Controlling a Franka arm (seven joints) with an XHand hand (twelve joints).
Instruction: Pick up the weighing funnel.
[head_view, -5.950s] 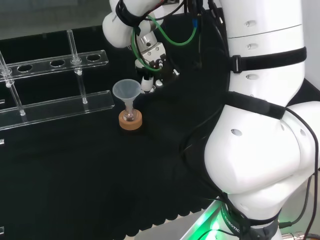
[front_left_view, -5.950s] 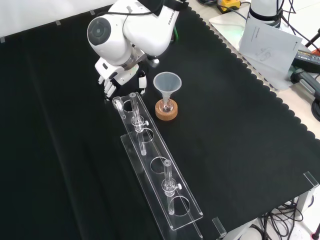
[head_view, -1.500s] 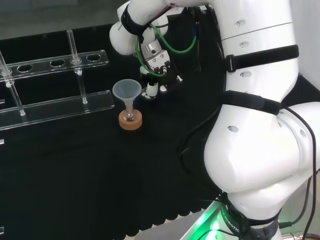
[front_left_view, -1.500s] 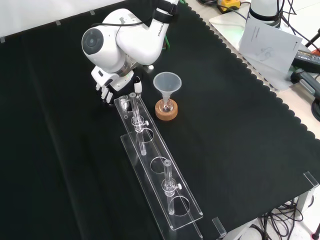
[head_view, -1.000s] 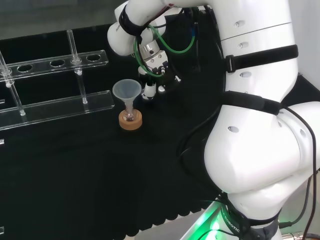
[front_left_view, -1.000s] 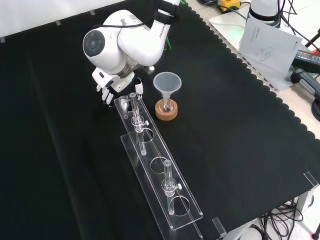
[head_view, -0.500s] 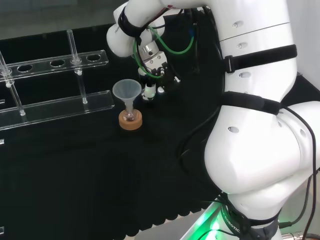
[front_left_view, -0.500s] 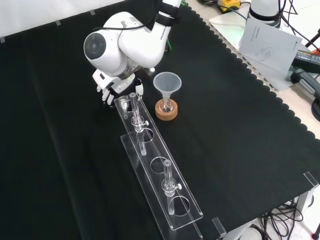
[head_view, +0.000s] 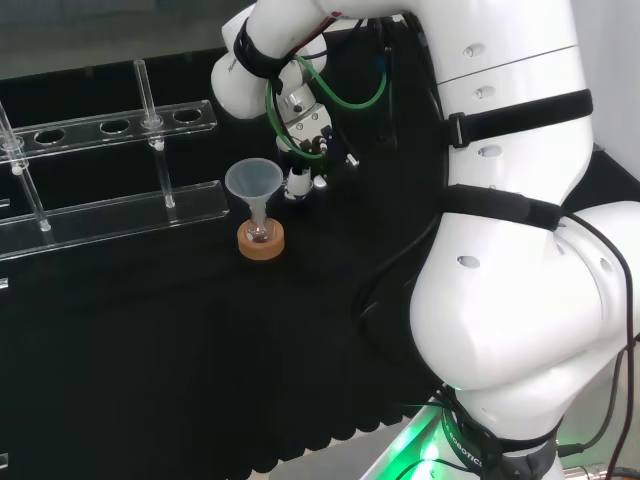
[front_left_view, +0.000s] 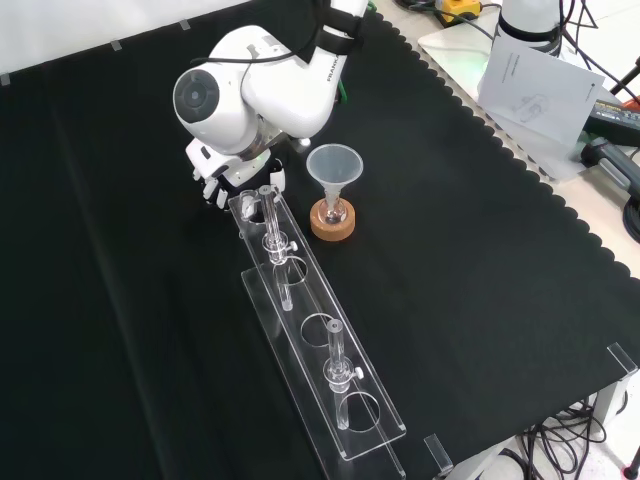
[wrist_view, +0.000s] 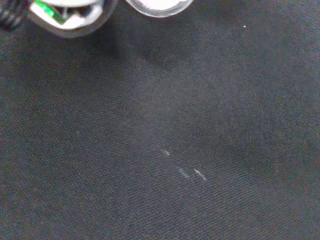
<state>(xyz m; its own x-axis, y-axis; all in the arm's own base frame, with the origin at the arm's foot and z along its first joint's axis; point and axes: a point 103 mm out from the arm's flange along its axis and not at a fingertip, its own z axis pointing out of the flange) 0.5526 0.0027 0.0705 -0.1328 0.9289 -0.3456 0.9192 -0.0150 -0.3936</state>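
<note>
The hand (head_view: 299, 172) hangs low over the black cloth with its fingers pointing down, just right of the big funnel in the head view. In the front view the hand (front_left_view: 222, 182) is at the far end of the clear rack (front_left_view: 310, 330), its fingers relaxed and its thumb (front_left_view: 277, 178) set apart from them. I see a clear glass piece between them. The arm's white link (front_left_view: 250, 90) covers the wrist. In the wrist view there is bare cloth with a few faint glints (wrist_view: 182, 171), and blurred white parts of the hand (wrist_view: 159, 4) at one edge.
The big funnel (front_left_view: 333, 165) stands mouth up in a small flask on a cork ring (front_left_view: 332, 226), right of the hand in the front view. The clear rack (head_view: 110, 215) spans the left of the head view. Papers (front_left_view: 535, 85) lie off the cloth.
Over the last second the hand has stayed low by the rack's end and barely shifted. The arm's link above it has swung slightly right in the front view.
</note>
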